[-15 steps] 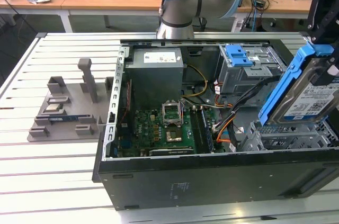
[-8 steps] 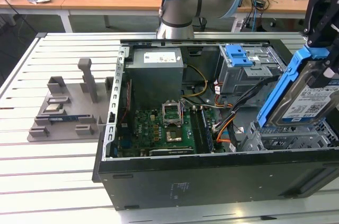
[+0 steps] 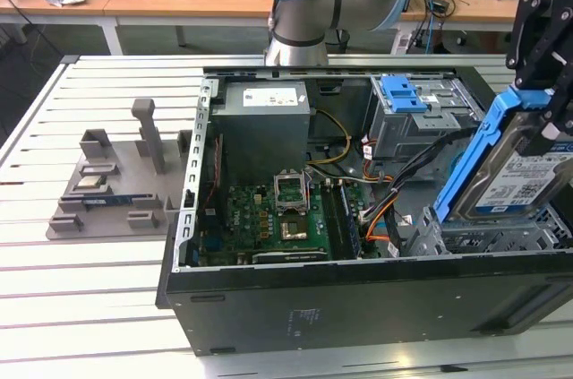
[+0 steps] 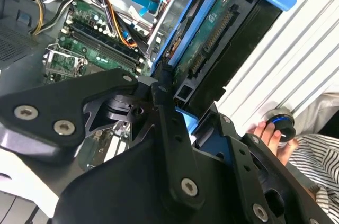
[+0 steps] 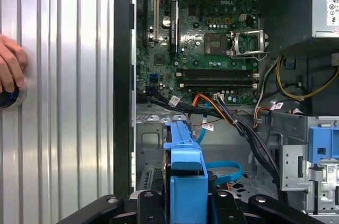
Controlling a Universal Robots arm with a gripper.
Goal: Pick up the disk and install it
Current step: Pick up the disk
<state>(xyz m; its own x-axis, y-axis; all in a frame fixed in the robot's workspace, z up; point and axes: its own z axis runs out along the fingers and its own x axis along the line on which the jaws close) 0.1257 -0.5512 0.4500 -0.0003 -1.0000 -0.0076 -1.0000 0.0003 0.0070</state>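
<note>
The gripper [image 3: 543, 121] is pinching the hard drive [image 3: 512, 177], tilted over the metal bay [image 3: 483, 237] at the exterior view's right; lowering it straight seems best.

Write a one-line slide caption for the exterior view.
The gripper holds the disk tilted at the metal cage inside the open computer case.
</note>
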